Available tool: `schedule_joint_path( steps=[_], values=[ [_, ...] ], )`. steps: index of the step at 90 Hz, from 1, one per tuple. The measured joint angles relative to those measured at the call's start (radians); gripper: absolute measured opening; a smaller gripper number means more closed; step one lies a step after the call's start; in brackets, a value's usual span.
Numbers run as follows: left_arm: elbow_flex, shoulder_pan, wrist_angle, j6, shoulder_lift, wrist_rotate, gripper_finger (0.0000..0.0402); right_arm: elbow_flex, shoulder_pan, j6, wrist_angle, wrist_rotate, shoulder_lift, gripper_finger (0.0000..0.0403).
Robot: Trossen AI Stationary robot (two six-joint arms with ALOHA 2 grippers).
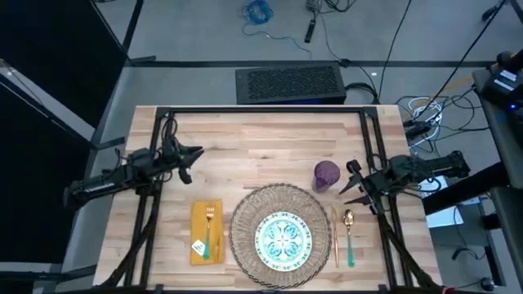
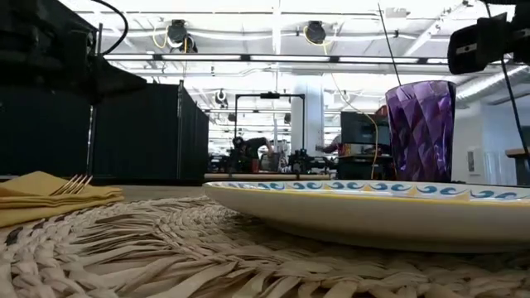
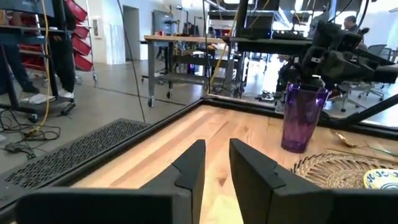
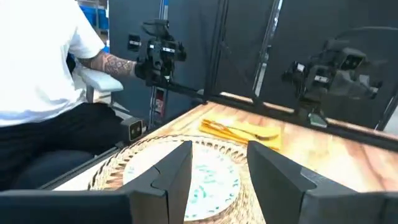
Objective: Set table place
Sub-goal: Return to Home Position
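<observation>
Just beside the purple tumbler, which is standing at the woven mat's far right rim, the right tool is hovering wide open and empty. It should be rising clear before retreating, sparing the tumbler. Over the desk's left side, the left tool is waiting, fingers narrowly apart.

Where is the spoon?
Find the round woven straw mat on the light wooden table. Two pieces of cutlery lie right of it; the outer one is the spoon. Only it has a teal handle; the neighbouring knife is all gold.
</observation>
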Motion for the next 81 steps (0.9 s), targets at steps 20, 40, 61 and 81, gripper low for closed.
schedule_joint_path(
  steps=[20, 40, 61, 81],
  values=[
    [0.0, 0.0, 0.0, -0.003, 0.0, 0.0, 0.0058, -0.105, 0.0, 0.006, 0.152, 0.079, 0.0, 0.0141],
    [0.0, -0.001, -0.005, -0.008, 0.0, 0.021, 0.0058, -0.112, 0.0, 0.004, 0.158, 0.125, 0.002, 0.0141],
    [0.0, -0.001, -0.005, 0.0, 0.0, 0.021, 0.0058, -0.112, 0.001, 0.001, 0.16, 0.125, 0.002, 0.0141],
    [0.0, -0.001, -0.006, 0.001, 0.0, 0.021, 0.0058, -0.112, 0.001, 0.0, 0.16, 0.125, 0.002, 0.0141]
  ],
)
